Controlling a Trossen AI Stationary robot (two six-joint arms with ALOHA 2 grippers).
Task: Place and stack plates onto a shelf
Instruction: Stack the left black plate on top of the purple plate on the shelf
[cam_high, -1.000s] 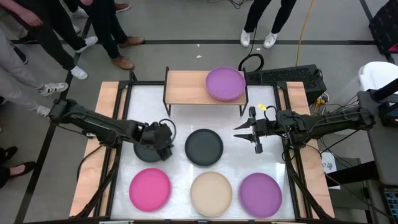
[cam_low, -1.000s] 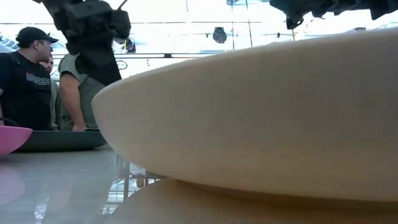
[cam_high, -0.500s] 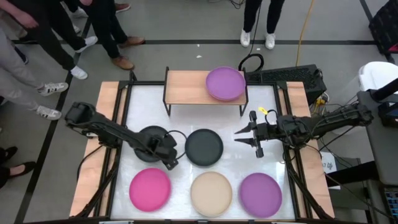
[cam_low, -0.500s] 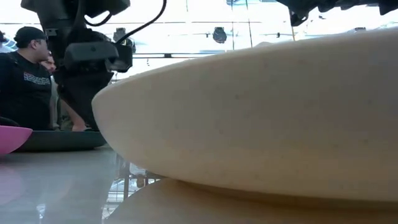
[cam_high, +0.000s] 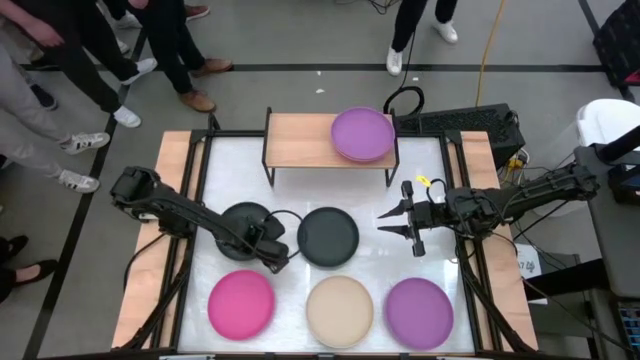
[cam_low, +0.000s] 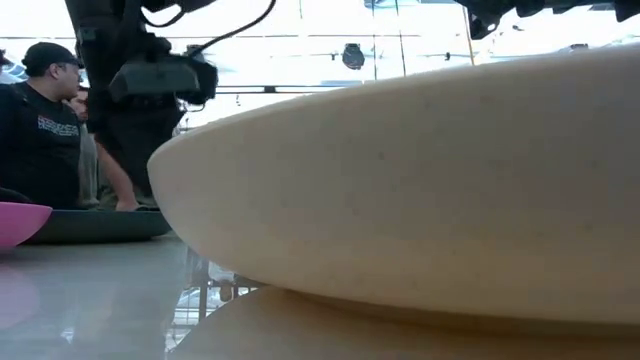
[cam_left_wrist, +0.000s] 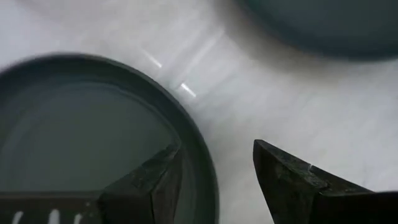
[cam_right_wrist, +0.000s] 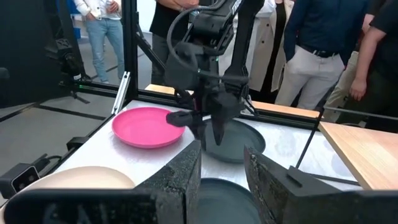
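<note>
A dark grey plate (cam_high: 243, 220) lies on the white table at the left, with a second dark grey plate (cam_high: 328, 237) to its right. My left gripper (cam_high: 272, 254) points down over the first plate's near right rim (cam_left_wrist: 202, 155), open, one finger inside the rim and one outside. My right gripper (cam_high: 400, 222) is open and empty, above the table to the right of the second plate. The wooden shelf (cam_high: 300, 140) stands at the far edge with a purple plate (cam_high: 362, 134) on its right half. Magenta (cam_high: 241, 305), cream (cam_high: 340, 311) and purple (cam_high: 419, 313) plates lie along the near edge. My left gripper straddles the first dark grey plate's near right rim (cam_left_wrist: 208, 177) from above, one finger (cam_left_wrist: 152, 183) over the plate's inside and one (cam_left_wrist: 283, 180) outside it. I cannot tell whether either finger touches the plate, which lies flat on the table.
The cream plate (cam_low: 400, 180) fills most of the low view. Several people stand beyond the table's far and left edges. The shelf's left half (cam_high: 295, 140) is bare wood. Bare table shows between the shelf and the dark grey plates.
My left gripper has come down from over the right side of the left dark grey plate and a little toward the table's near edge, and now stands at that plate's near right rim. The plate, partly covered before, is still partly covered. It has not moved.
</note>
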